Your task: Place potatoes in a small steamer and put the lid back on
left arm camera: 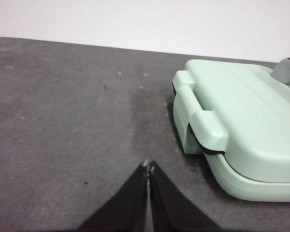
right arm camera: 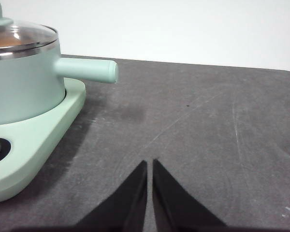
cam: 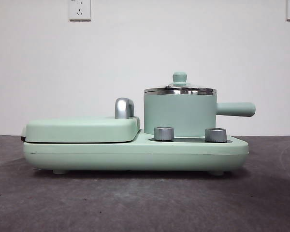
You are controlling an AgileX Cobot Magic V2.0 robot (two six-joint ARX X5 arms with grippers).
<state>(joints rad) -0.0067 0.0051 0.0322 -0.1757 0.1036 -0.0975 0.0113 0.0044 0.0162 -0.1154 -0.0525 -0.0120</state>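
Observation:
The small steamer [cam: 180,114], a mint-green pot with a steel rim and stubby side handle, stands on the right of the mint-green base. It also shows in the right wrist view [right arm camera: 24,82]. The glass lid [cam: 180,87] with its green knob sits on it, and through the lid [right arm camera: 19,37] something orange-brown shows faintly inside. No potato shows anywhere else. My left gripper [left arm camera: 148,166] is shut and empty over bare table beside the griddle. My right gripper [right arm camera: 149,164] is shut and empty over bare table, out beyond the pot's handle. Neither arm shows in the front view.
The flat mint-green griddle [cam: 82,129] with a chrome handle [cam: 124,108] lies closed on the left of the base [cam: 135,154]; it also shows in the left wrist view [left arm camera: 241,121]. Two steel knobs [cam: 164,133] sit on the front. The table [cam: 135,203] is dark grey.

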